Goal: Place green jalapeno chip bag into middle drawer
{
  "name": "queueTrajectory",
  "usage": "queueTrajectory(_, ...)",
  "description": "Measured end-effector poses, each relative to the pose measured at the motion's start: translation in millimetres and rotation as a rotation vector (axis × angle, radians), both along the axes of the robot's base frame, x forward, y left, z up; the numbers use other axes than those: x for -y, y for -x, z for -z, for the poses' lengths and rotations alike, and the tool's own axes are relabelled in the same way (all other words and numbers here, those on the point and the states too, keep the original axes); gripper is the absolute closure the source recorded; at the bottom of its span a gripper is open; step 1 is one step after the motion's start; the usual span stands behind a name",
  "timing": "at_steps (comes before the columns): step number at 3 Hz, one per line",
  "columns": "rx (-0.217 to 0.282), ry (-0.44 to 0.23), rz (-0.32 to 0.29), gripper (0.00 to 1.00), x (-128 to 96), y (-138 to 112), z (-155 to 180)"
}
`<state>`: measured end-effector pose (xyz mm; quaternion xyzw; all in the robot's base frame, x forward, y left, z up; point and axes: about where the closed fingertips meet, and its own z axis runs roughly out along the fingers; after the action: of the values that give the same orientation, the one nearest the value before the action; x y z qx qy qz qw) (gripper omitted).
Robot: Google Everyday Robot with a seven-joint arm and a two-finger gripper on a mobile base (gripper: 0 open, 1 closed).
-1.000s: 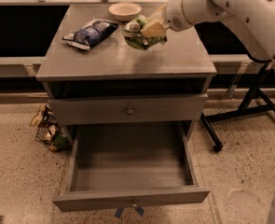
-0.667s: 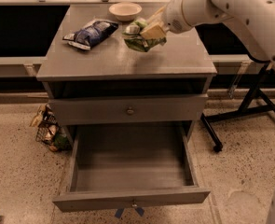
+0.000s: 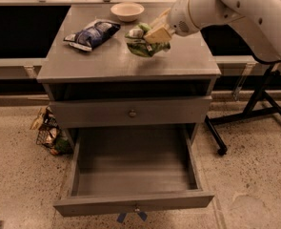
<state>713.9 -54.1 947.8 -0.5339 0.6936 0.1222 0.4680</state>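
Observation:
The green jalapeno chip bag (image 3: pixel 141 47) is crumpled and hangs just above the grey cabinet top (image 3: pixel 106 61), right of centre. My gripper (image 3: pixel 155 33) is shut on the bag's top, reaching in from the upper right on the white arm. The middle drawer (image 3: pixel 133 205) is pulled fully open below, near the floor. It has a small knob on its front and two blue tape tabs on the floor just below, and its inside shows nothing. The bag is well above the drawer and behind it.
A dark blue-and-white chip bag (image 3: pixel 92 34) lies on the cabinet top at the left, with a pale bowl (image 3: pixel 127 11) behind it. A shut knobbed drawer front (image 3: pixel 130 112) sits above the open drawer. A wire basket (image 3: pixel 48 133) is on the floor left, black stand legs (image 3: pixel 254 109) right.
My gripper and the green bag have shifted slightly toward the cabinet's front edge. The drawer, blue bag and bowl have not moved.

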Motion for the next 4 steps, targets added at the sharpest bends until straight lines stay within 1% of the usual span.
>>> queueTrajectory(1,-0.056,0.016,-0.094,1.00,-9.8,73.2,-9.8)
queueTrajectory(2,-0.077,0.041,-0.187,1.00,-20.5,121.4,-13.3)
queueTrajectory(3,-0.100,0.102,-0.260,1.00,-26.4,154.9,11.8)
queueTrajectory(4,-0.157,0.236,-0.328,1.00,-22.1,188.7,78.7)
